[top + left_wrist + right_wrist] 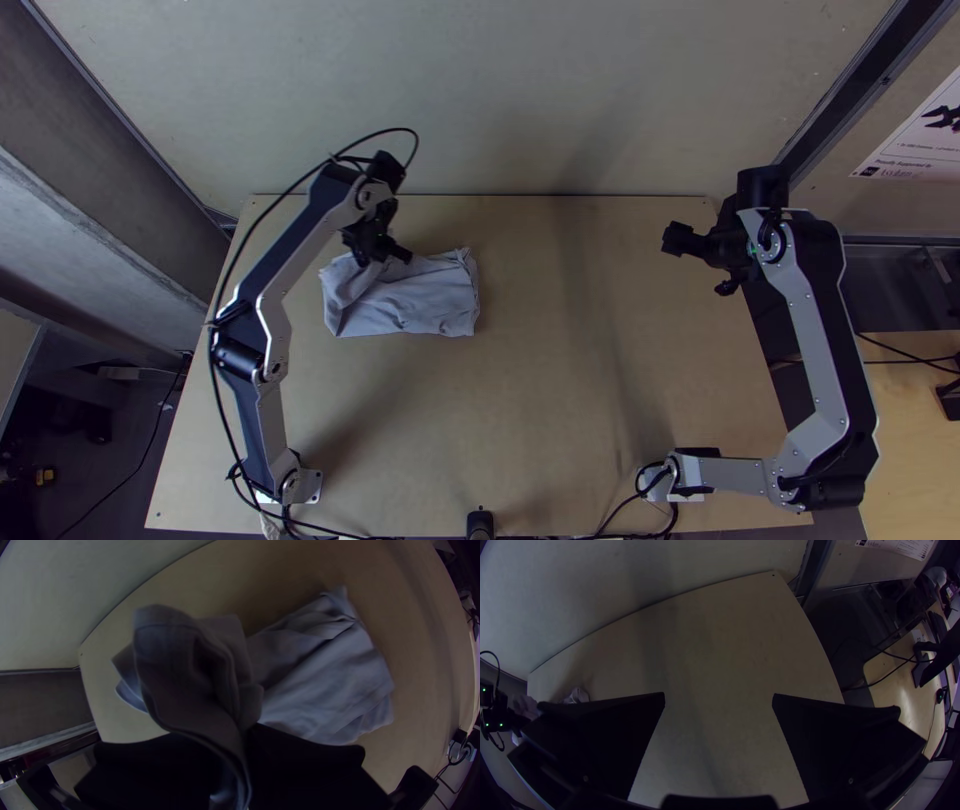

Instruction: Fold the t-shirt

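Note:
In the top view my left gripper (pixel 378 250) is over the upper left part of the light grey-blue t-shirt (pixel 410 300), a compact, roughly rectangular folded bundle at the table's left. The left wrist view has my left gripper (pixel 245 740) shut on a raised, bunched part of the t-shirt (pixel 325 685); the rest lies on the table with creases. My right gripper (pixel 700 250) is at the table's right edge, away from the cloth. Seen from its own wrist, the right gripper (pixel 719 697) stands open with nothing between its fingers.
The wooden table (pixel 560 400) has bare surface between the cloth and the right arm. A pale wall (pixel 560 100) rises behind its far edge. Cables run along the near edge, and a small black object (pixel 480 522) stands there at the middle.

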